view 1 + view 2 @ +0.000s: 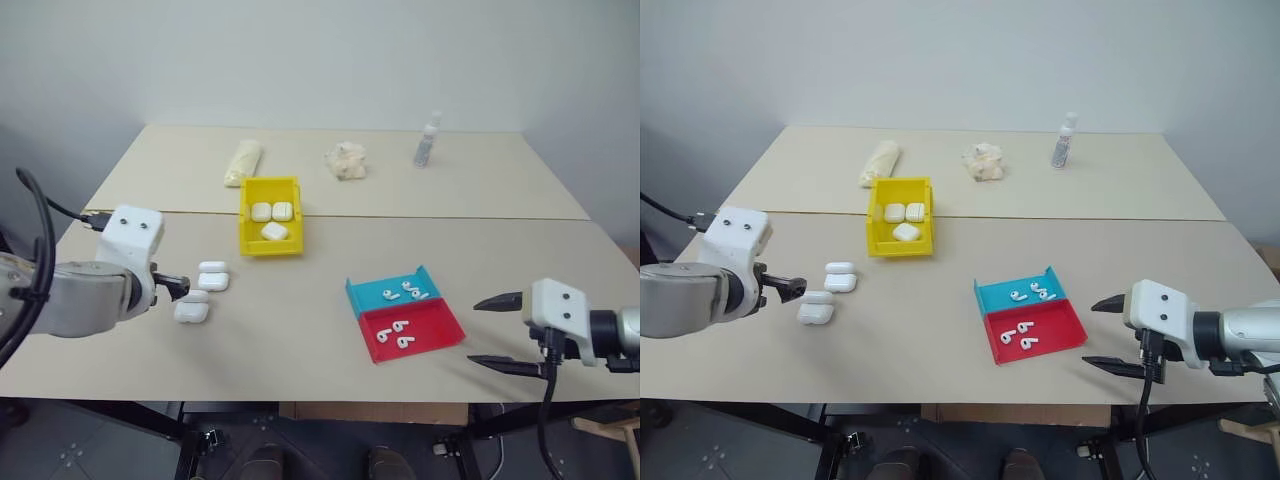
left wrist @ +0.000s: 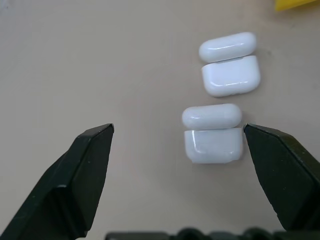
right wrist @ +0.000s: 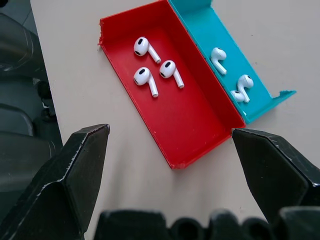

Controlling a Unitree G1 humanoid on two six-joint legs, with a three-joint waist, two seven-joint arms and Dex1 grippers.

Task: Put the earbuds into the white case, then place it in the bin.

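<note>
Beige worktop (image 1: 300, 330) standing against a pale wall, made of two slabs meeting at a seam. Sitting just in front of that seam, left of centre: the bin (image 1: 270, 215), yellow, holding three closed white cases. Lying nearer the left edge: two more of the white case (image 1: 213, 276) (image 1: 191, 307), lids flipped back, one behind the other. Resting toward the front right corner: blue tray (image 1: 392, 291) and red tray (image 1: 412, 330), touching side by side, each carrying three of the earbuds (image 3: 150, 65). Reaching in level from the left edge: left gripper (image 2: 177, 137), fingers (image 2: 87, 165) spreading wide, one black tip standing just beside the nearer open case, nothing pinched. Hovering at the front right corner: right gripper (image 1: 497, 331), angling down toward the trays, fingers (image 3: 75, 170) likewise spreading wide and empty. Lying along the back edge: a pale pouch (image 1: 243, 161), a crumpled cloth (image 1: 346, 160) and a small bottle (image 1: 427, 141).
</note>
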